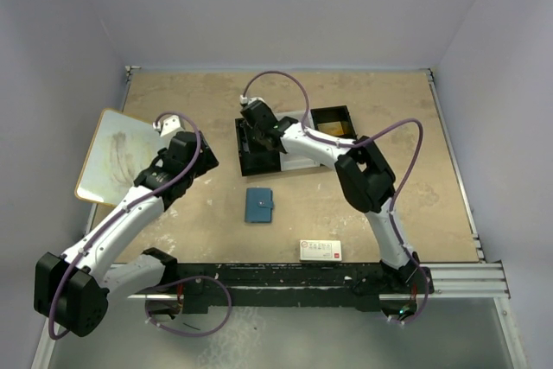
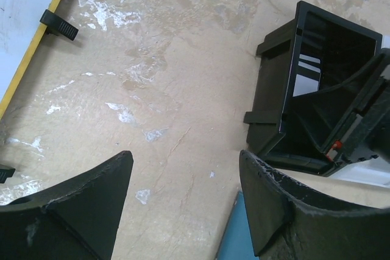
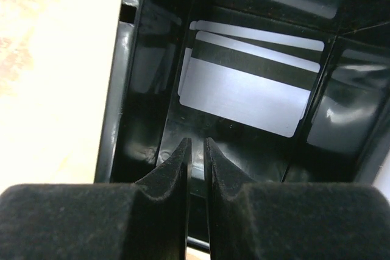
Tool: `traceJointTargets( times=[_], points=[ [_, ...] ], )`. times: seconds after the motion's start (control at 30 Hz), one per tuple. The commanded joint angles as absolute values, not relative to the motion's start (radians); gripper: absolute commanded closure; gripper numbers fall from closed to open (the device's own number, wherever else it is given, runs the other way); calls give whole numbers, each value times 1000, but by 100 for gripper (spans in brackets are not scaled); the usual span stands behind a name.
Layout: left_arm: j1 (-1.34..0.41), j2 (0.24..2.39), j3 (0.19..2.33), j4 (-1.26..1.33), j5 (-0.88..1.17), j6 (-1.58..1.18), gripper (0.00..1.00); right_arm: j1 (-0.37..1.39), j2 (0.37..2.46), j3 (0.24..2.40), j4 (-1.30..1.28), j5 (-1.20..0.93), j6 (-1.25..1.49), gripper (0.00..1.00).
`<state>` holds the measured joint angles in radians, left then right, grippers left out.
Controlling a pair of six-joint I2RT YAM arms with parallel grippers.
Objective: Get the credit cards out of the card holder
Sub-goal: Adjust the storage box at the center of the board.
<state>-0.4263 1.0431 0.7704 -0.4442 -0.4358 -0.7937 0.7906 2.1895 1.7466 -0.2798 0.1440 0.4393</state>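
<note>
Over the black tray: my right end effector (image 3: 196,153) hangs above the tray (image 3: 116,89), at its left-hand compartment in the overhead view. The fingers are pressed almost together, with only a dark slit between them and nothing visibly pinched.
Why there: a pale grey credit card (image 3: 244,95) lies flat on the compartment floor just beyond my fingertips. I judge this is the drop-off spot for what comes out of the holder.
Second outline: the lighter edges above that card may be another card or a reflection in the glossy wall; I cannot tell.
Other compartment: a yellow patch (image 1: 331,131) is likely the gold card, but it is too small to be sure.
Card holder: the blue card holder (image 1: 258,205) lies folded flat on the worktop (image 1: 389,101) between my arms. It sits nearer my bases than the tray, and neither end effector touches it.
Left side: my left end effector (image 2: 184,162) hovers over bare worktop, fingers spread wide and empty. The holder's blue corner is just beside one finger, placed, I judge, to steady the holder if needed.
Progress: with the holder folded and a card in the tray, the removal looks mostly or wholly done.
</note>
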Motion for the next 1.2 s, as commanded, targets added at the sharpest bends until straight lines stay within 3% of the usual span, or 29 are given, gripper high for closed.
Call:
traceJointTargets(
  times=[0.0,0.73,1.17],
  points=[
    [-427,1030,784,-440,-469,-801,31,811,2212,1796,-324,204,419,84],
    [-427,1034,784,-439,-467,-798,31,821,2333,1868,-294,419,427,83],
    [-427,1048,781,-439,-461,-797,31,821,2330,1927,-320,412,408,80]
  ],
)
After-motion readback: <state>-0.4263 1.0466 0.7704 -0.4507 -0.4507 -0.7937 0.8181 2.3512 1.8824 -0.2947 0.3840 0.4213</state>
